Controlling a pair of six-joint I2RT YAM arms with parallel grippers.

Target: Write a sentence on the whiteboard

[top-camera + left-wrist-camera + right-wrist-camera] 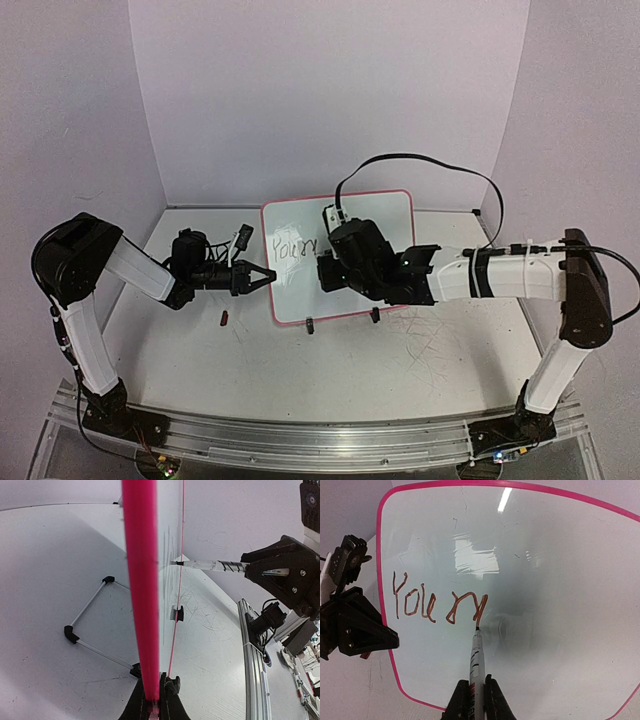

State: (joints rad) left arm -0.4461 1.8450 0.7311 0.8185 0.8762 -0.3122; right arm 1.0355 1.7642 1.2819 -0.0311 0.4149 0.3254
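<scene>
The whiteboard (385,215), white with a pink rim, stands upright at the table's middle. My left gripper (262,278) is shut on its left edge; in the left wrist view the pink rim (142,590) runs up from between the shut jaws (155,700). My right gripper (477,695) is shut on a white marker (476,660) whose tip touches the board. The sentence (437,605) is a reddish-brown scrawl reading "You" plus a few more letters on the board's left half; it also shows in the top view (298,246). The marker (215,565) shows tip on board.
A small dark red cap (225,318) lies on the table in front of my left gripper. Two black clip feet (310,324) hold the board's bottom edge. A wire stand (87,615) props it behind. A black cable (420,160) loops above the right arm. Walls enclose three sides.
</scene>
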